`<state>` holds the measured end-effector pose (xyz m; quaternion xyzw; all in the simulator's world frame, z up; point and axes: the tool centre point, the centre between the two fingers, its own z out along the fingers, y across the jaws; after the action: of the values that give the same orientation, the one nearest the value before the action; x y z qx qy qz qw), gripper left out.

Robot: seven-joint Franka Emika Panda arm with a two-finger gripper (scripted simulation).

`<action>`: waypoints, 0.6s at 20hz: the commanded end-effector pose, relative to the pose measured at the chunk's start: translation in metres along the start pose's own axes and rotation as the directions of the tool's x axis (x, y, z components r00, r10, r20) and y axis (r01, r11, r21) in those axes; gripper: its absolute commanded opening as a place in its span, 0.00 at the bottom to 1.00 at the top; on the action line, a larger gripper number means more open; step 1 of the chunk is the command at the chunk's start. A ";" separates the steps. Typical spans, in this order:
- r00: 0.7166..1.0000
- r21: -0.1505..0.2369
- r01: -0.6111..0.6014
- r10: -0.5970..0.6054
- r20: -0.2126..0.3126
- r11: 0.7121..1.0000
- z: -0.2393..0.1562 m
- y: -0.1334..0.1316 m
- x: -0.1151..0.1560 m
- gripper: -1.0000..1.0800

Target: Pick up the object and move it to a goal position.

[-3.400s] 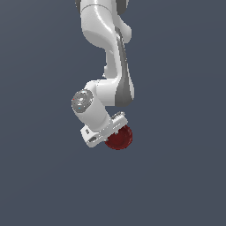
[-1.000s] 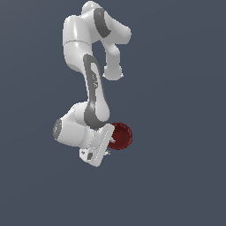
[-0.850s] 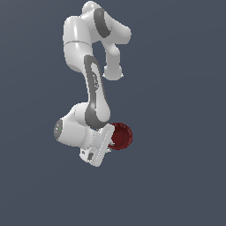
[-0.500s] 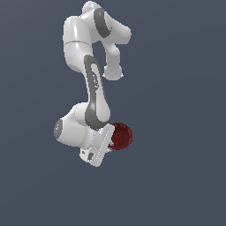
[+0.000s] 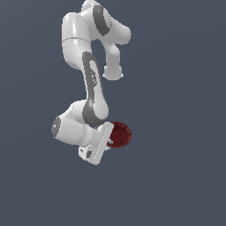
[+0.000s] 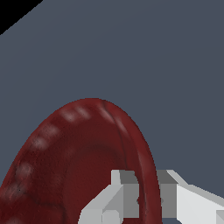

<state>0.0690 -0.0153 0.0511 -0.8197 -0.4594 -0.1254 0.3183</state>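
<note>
A plain, flat, dark slate-grey backdrop fills both views. In the wrist view, a black wedge cuts across one corner of that grey backdrop.

Bare simulator scene; flat grey backdrop throughout.

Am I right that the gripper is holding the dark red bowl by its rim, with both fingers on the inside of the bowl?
Not quite. The gripper does hold the dark red bowl by its rim, but the fingers straddle it: one inside the bowl, one outside. The wrist view shows the rim running between them.
</note>
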 end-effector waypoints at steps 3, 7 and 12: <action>1.000 -0.004 -0.001 0.001 0.000 1.000 -0.024 -0.008 -0.006 0.00; 1.000 -0.004 -0.002 0.002 0.000 1.000 -0.056 -0.020 -0.013 0.00; 1.000 -0.004 -0.002 0.002 0.001 1.000 -0.108 -0.040 -0.026 0.00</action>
<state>0.0367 -0.0754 0.1230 -0.8208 -0.4583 -0.1251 0.3173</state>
